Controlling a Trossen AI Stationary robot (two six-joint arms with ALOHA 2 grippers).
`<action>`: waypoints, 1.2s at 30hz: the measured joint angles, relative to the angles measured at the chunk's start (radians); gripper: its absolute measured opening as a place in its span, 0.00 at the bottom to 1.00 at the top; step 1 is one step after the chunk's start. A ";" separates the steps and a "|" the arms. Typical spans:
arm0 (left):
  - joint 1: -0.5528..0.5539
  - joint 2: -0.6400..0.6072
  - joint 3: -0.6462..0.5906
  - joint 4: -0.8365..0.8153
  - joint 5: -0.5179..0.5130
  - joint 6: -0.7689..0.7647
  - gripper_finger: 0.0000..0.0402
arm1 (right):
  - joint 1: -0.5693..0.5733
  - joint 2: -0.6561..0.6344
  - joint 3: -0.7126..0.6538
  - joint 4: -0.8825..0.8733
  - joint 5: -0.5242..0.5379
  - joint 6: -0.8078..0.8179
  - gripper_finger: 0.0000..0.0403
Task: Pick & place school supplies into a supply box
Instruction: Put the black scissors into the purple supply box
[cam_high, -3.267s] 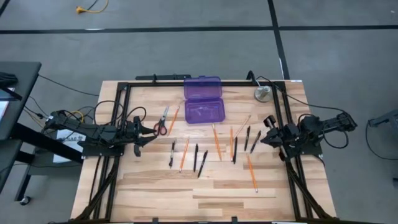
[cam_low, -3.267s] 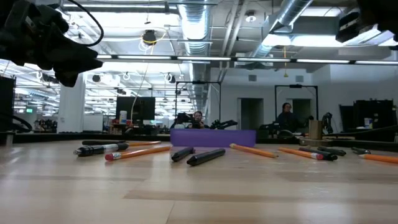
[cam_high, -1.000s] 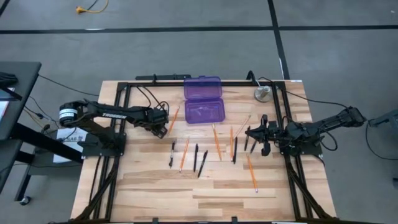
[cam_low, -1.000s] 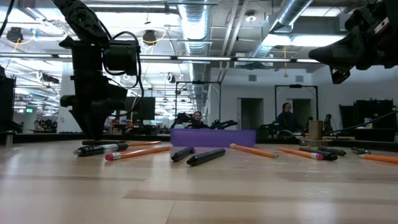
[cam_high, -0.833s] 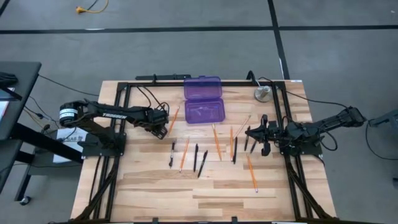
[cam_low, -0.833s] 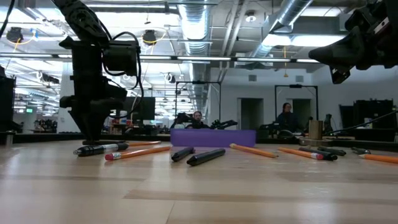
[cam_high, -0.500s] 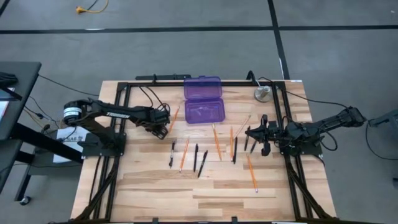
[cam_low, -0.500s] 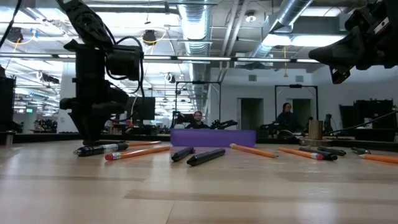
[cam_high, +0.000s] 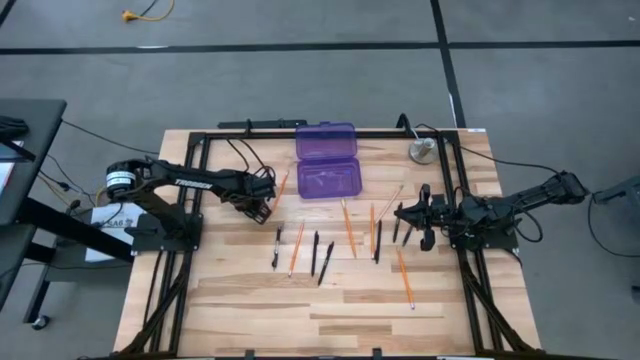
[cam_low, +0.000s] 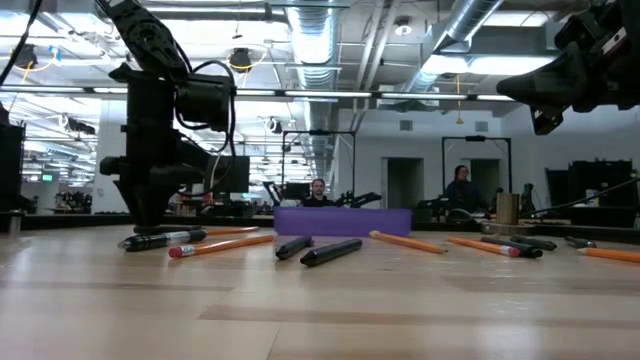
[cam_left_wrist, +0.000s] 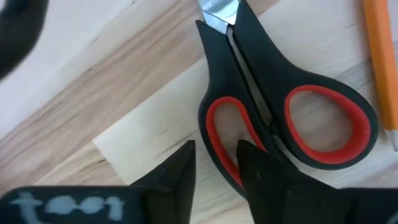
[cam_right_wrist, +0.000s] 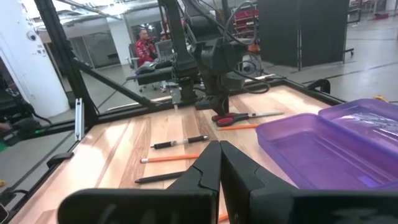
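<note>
Where the left arm reaches over the table's left side, the left gripper (cam_left_wrist: 214, 165) stands down over the small red-handled scissors (cam_left_wrist: 283, 112), one dark fingertip (cam_left_wrist: 252, 163) inside a red loop and the other outside that loop's black rim, the jaws partly open around it; whether they press the handle cannot be told, and from above the gripper (cam_high: 259, 208) hides the scissors almost wholly; the blades run out of the wrist picture, and a thin orange pencil (cam_left_wrist: 380, 59) beside the handles is cut off at the edge; the translucent purple rectangular plastic case (cam_high: 326, 158) lies open at the table's far middle, its contents hard to make out; slim black pens (cam_high: 316, 254) and other orange pencils (cam_high: 349, 228) lie scattered nearer; the right gripper (cam_right_wrist: 219, 163) hangs shut and empty above the right side; a small round grey metal disc (cam_high: 422, 150) sits at the far right corner.
</note>
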 joint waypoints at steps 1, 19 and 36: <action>0.000 0.003 0.001 0.001 0.001 0.000 0.21 | 0.000 0.000 0.000 0.000 0.000 0.000 0.00; 0.001 0.006 0.002 -0.012 -0.072 -0.025 0.04 | 0.000 0.000 0.000 0.000 0.000 0.000 0.00; 0.040 0.006 0.047 -0.067 -0.111 0.015 0.03 | 0.000 0.000 0.000 0.000 0.000 0.000 0.00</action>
